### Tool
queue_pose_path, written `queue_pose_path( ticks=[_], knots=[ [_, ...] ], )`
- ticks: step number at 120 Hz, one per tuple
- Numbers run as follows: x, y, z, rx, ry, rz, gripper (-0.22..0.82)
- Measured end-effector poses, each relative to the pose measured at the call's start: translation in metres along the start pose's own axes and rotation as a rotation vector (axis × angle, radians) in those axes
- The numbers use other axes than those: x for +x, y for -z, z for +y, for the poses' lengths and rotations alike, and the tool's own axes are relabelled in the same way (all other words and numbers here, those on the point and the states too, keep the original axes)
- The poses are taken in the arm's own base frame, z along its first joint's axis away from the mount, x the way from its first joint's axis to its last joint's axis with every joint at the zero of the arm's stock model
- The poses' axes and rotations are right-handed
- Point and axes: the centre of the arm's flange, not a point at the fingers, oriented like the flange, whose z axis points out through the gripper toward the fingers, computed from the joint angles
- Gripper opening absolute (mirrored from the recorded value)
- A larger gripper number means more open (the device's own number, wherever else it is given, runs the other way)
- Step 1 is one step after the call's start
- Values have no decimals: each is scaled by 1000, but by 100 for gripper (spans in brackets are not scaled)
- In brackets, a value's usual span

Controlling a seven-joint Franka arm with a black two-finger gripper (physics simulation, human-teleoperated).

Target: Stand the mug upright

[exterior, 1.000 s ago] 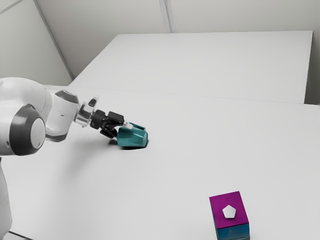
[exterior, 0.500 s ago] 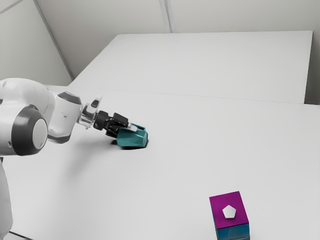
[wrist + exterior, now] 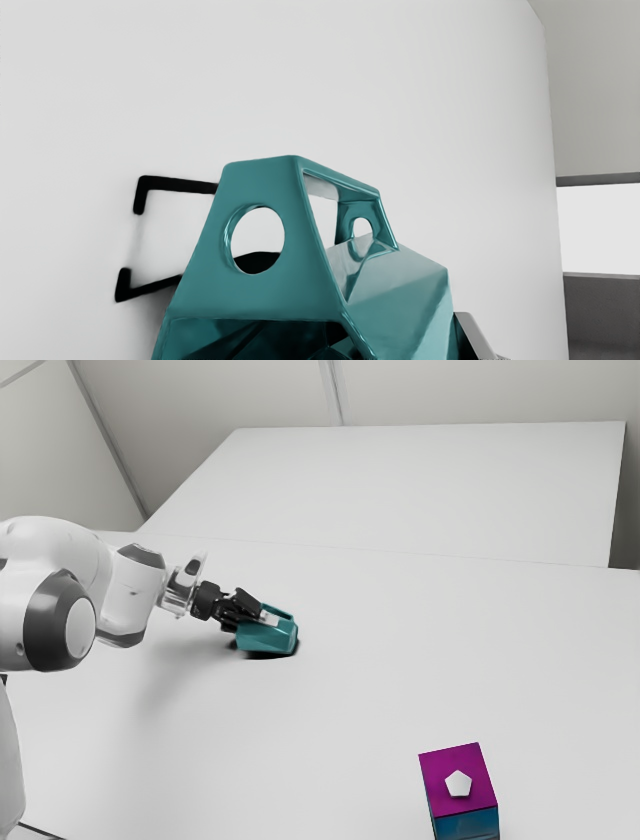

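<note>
On the white worktop (image 3: 350, 700), a teal mug (image 3: 265, 636) with flat, angular faces is seen in a tipped position, not upright. It is located at the end of the robot arm (image 3: 125, 595), which is coloured white with dark grey parts and is extended from the exterior view's left. By the fingers (image 3: 246, 603) the mug is met, but whether they are released or are clenched on it cannot be told.

In the wrist view, the handle (image 3: 265, 185) of the mug is shown as an angular loop. Its near part is pierced by a big round hole, and a smaller round hole is seen in its far part. The open mouth is turned towards the hand, and its inside is quite dark. Beside the mug, on the worktop, black angular shapes (image 3: 142, 194) are seen; what they are cannot be said with certainty.

Well apart from the mug, towards the exterior view's right and closer to the camera, a box (image 3: 447, 760) is placed. Its top is coloured purple and is marked with a white pentagon (image 3: 458, 784); its side is blue, and it is cut by the lower edge of the view.
</note>
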Motion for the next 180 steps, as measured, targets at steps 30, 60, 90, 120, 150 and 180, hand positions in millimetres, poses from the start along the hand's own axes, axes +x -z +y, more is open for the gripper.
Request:
queue_pose_path(
  ticks=[30, 60, 90, 120, 150, 180],
  knots=[
    [5, 3, 18, -23, -27, 24, -13],
    [17, 20, 73, -28, -127, 49, -15],
    [25, 31, 145, 147, -293, -40, -17],
    [25, 43, 195, 449, -441, -157, -17],
    [27, 48, 204, 761, -534, -264, -17],
    [32, 16, 176, 889, -527, -327, -17]
  ],
)
